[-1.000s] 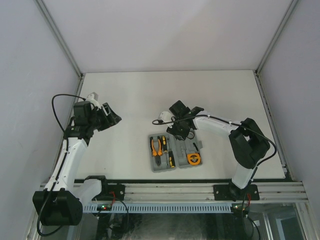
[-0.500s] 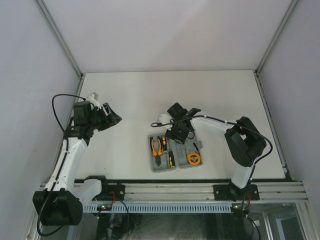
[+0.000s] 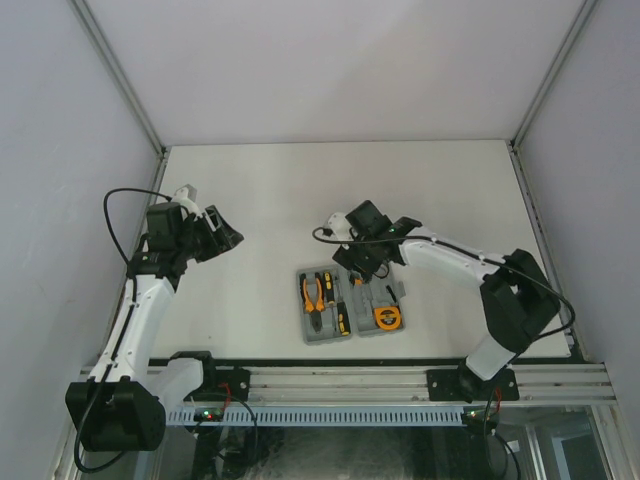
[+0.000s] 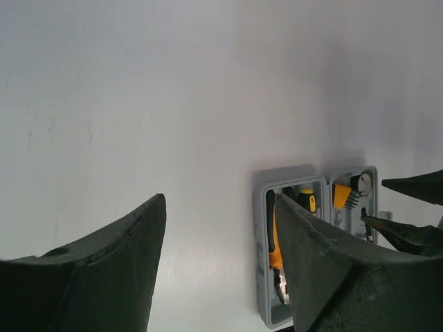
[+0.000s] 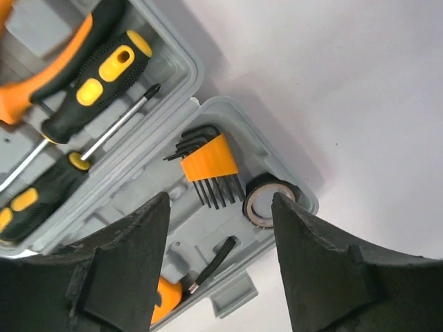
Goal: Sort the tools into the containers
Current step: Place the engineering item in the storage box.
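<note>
my right claw [image 5: 219, 200] hangs spread and empty over the black ring [image 5: 265, 203] in the case [image 5: 242, 117], mid-frame; tools look seated, so next i'd fold it shut.

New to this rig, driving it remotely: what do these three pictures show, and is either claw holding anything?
Two robot arms stand at a table's near edge. One camera looks down on both; the others sit on each wrist, looking past its jaws. The left gripper hangs open over the table, empty. The right gripper is open above the grey tool case, empty too. Inside lie pliers, screwdrivers, a hex key set, a black ring and a tape measure.
</note>
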`<state>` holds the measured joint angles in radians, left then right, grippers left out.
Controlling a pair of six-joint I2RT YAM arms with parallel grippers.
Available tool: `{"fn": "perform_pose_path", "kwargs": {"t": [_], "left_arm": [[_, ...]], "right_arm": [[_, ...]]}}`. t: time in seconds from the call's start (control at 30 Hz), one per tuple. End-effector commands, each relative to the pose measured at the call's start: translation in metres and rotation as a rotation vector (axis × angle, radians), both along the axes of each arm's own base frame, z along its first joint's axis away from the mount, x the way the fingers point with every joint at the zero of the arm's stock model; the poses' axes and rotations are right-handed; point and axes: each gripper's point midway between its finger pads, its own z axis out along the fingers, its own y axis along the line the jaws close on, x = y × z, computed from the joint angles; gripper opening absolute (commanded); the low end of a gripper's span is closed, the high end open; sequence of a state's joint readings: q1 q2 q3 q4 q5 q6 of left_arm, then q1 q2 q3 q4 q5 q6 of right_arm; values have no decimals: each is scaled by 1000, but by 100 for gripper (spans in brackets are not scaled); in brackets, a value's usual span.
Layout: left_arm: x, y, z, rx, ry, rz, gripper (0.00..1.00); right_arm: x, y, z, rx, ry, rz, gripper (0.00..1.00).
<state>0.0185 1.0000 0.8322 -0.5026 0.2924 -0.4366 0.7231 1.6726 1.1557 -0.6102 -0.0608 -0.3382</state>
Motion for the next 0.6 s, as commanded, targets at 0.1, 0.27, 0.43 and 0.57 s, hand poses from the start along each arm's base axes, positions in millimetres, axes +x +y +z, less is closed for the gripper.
{"fn": "perform_pose_path", "kwargs": {"t": [0.1,0.27,0.43,0.57], "left_arm": [[1,0,3,-18,-27,3,68],[1,-1,2,-20,-24,-1,68],[1,0,2,-18,-25,3,68],[1,0,1,-19,-24,1,68]], "right_arm": [[-3,-7,28,254,11,-408,50],[-19,-13,15,277,85,-553,40],[-25,-10,4,300,138,-599,34],[-22,-7,0,311,147,-616,33]]}}
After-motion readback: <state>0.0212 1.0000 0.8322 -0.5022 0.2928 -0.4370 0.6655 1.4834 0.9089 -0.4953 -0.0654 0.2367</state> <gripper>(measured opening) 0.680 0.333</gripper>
